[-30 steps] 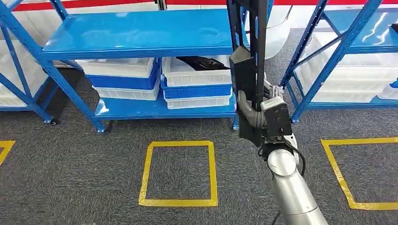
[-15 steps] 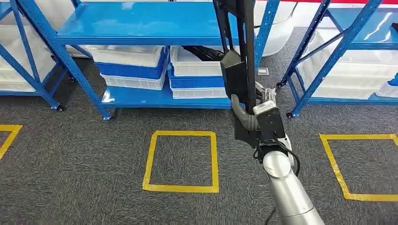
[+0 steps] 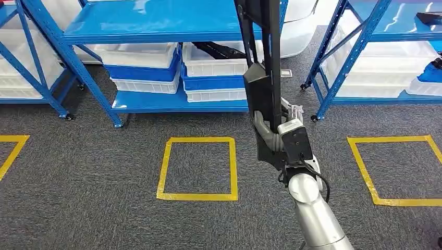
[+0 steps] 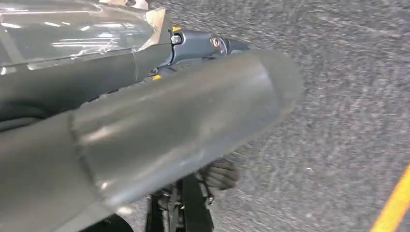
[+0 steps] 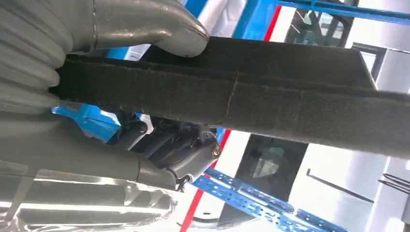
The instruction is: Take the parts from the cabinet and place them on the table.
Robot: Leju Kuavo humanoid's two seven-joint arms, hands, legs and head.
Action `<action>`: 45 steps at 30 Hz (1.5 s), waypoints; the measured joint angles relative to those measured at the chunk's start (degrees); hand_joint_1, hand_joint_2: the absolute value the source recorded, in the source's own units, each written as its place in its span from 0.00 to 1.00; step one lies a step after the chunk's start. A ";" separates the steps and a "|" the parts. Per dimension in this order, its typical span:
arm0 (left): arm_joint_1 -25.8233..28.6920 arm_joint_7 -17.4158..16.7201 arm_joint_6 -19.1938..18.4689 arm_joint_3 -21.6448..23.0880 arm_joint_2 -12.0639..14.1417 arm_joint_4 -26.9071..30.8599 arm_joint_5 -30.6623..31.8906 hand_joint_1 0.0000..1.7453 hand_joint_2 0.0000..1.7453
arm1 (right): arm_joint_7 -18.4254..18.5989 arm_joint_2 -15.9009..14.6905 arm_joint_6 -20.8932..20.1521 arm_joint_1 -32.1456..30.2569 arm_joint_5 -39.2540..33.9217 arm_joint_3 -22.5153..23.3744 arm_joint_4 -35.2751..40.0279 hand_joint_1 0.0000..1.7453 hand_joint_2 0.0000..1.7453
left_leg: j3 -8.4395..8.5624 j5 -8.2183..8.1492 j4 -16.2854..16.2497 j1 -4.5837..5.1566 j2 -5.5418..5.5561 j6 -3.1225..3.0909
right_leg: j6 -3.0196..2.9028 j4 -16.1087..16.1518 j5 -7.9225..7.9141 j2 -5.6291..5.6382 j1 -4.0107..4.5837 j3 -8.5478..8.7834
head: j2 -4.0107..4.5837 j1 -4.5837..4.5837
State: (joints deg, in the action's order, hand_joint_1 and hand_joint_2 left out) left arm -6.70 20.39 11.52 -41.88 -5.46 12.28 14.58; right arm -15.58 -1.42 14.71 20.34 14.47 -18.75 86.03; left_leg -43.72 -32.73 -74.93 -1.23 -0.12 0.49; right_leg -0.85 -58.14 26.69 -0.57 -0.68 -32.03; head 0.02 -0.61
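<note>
now the right hand [image 3: 275, 130] grips the long black part [image 3: 263, 78] upright; carry it steady, clear of the blue cabinet [image 3: 156, 23].

Storeroom or warehouse floor, industrial kind. Blue steel shelving racks [image 3: 156, 23] stand in rows, some on small castors, with diagonal braces and perforated uprights. On the lower shelves sit stacked white and blue plastic bins [image 3: 143, 70], the sort used for parts; one bin [image 3: 216, 62] holds dark pieces. The floor is grey low-pile carpet [image 3: 78, 182], marked with yellow tape squares [image 3: 198, 167] like standing or parking positions. More racks [image 3: 385, 47] with white bins stand to the right. A red stripe runs along the white wall behind.
</note>
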 joint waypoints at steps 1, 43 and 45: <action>0.00 0.00 0.00 0.00 0.00 0.00 0.00 0.00 0.00 | 0.00 0.00 0.00 0.00 0.00 0.00 0.00 1.00 1.00 | 0.00 0.00 0.00 0.00 0.00 0.00 | 0.00 0.00 0.00 0.00 0.00 0.00 | 0.00 0.00; 1.23 1.38 0.22 -1.48 -0.50 -0.02 -0.79 0.00 0.00 | 0.11 2.29 -2.34 -1.82 5.64 1.64 1.51 1.00 1.00 | 10.00 7.21 16.77 0.04 0.70 -1.73 | 3.18 -0.55 -0.21 0.14 -0.34 -1.80 | 0.00 -0.04; 1.21 1.40 0.22 -1.51 -0.44 -0.02 -0.81 0.00 0.00 | 0.11 2.29 -2.34 -1.81 6.17 1.62 1.49 1.00 1.00 | 9.47 7.61 16.77 0.30 1.02 -2.62 | 2.22 -7.38 3.73 0.22 -0.30 -4.71 | 0.00 -0.20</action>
State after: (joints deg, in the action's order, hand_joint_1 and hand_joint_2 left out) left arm -5.49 21.79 11.74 -43.39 -5.90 12.26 13.77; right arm -15.47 0.87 12.37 18.53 20.63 -17.14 87.52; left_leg -34.25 -25.12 -58.16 -0.93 0.90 -2.13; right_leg 1.37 -65.52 30.42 -0.35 -0.98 -36.74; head 0.02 -0.81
